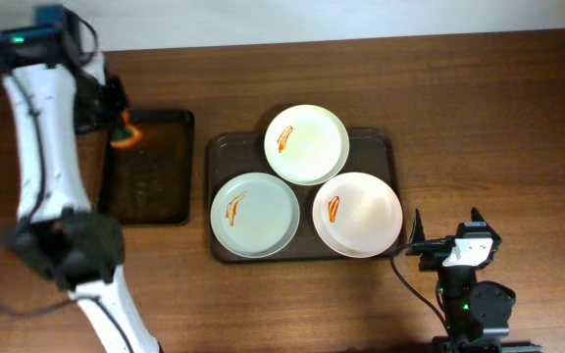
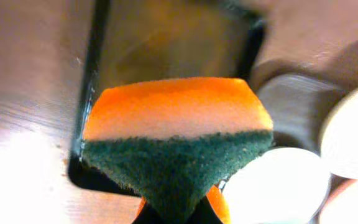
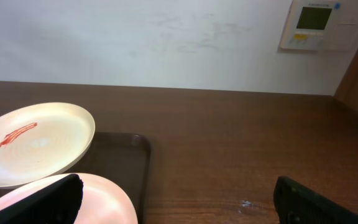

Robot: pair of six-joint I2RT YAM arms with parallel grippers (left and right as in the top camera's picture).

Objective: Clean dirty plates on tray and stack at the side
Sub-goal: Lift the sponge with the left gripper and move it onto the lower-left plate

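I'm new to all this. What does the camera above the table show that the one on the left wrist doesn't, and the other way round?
Only overhead: the red smears on all three plates, the whole grey-brown tray, and the right pincer, open near its corner. Only the left wrist: the green scouring face of the sponge under its orange layer, close up. Both: the sponge gripped in the left pincer over the edge of the black tray, with white plates off to one side.
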